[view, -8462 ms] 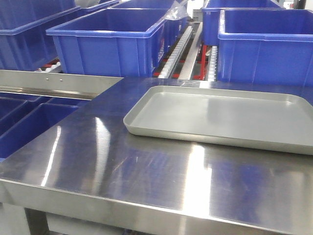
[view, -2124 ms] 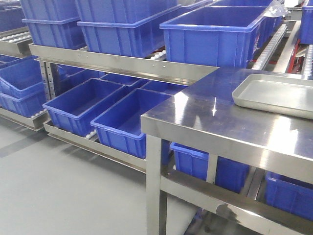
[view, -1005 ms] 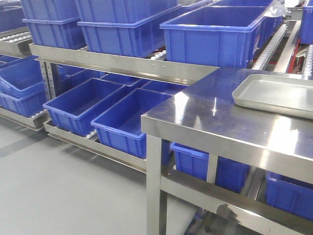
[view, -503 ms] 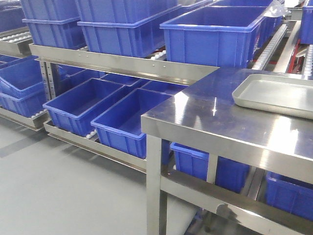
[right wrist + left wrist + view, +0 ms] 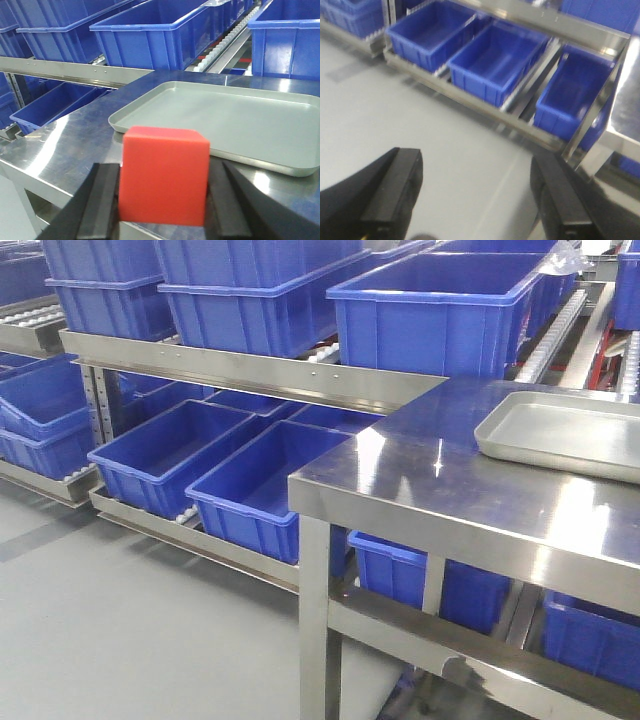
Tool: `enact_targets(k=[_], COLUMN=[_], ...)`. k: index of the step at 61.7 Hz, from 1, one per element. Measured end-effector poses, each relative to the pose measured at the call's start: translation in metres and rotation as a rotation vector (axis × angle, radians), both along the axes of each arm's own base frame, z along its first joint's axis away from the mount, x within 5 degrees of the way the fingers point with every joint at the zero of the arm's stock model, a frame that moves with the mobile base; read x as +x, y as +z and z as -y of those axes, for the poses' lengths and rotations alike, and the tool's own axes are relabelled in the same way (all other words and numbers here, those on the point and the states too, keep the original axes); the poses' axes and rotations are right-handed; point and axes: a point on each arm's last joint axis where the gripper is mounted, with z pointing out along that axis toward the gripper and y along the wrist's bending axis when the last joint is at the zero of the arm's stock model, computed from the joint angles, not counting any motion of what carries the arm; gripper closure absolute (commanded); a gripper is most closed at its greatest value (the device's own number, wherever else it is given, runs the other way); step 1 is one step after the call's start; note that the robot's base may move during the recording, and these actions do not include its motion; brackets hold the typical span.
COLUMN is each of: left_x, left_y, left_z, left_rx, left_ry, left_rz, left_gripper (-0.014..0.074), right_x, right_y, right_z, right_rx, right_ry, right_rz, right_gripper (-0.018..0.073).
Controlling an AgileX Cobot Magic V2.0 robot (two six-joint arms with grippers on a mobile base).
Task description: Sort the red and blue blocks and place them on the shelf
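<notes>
We judge the task barely begun: right pincer grips the red block above the desk near the empty tray, left pincer gapes empty, blue block unseen.

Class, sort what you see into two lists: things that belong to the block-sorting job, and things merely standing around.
Belongs to the job:
red block, held in the right gripper
left gripper, open and empty
blue block: not in view

Standing around:
metal tray, empty
steel table
blue bins on the shelf racks
</notes>
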Motion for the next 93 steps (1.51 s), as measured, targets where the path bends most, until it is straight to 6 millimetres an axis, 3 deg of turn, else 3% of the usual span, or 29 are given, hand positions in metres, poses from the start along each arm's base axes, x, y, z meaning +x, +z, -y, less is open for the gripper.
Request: enact_targets(k=[7, 17, 21, 36, 93], left_x=[-0.009, -0.015, -0.017, -0.019, -0.02], left_y=[-0.024, -0.078, -0.089, -0.082, -0.079], left_z=[0.0, 0.005, 0.006, 0.006, 0.006], left_rx=[-0.028, -0.106, -0.135, -0.117, -0.048], left_ry=[-0.025, -0.079, -0.091, -0.104, -0.123], left_rz=[0.073, 0.178, 0.232, 0.312, 0.355], left_gripper=[0.0473, 0.0473, 0.0473, 0.0473, 0.0473], right_x=[0.0, 0.0, 0.0, 0.0, 0.0], right_y=[0.0, 0.0, 0.0, 0.0, 0.0], right_z=[0.0, 0.0, 0.0, 0.0, 0.0], right_rx=[0.0, 0.0, 0.0, -0.001, -0.001], right_ry=[0.0, 0.0, 0.0, 0.0, 0.0], right_rz=[0.0, 0.0, 0.0, 0.003, 0.003], right_gripper=[0.051, 0.051, 0.051, 0.051, 0.051])
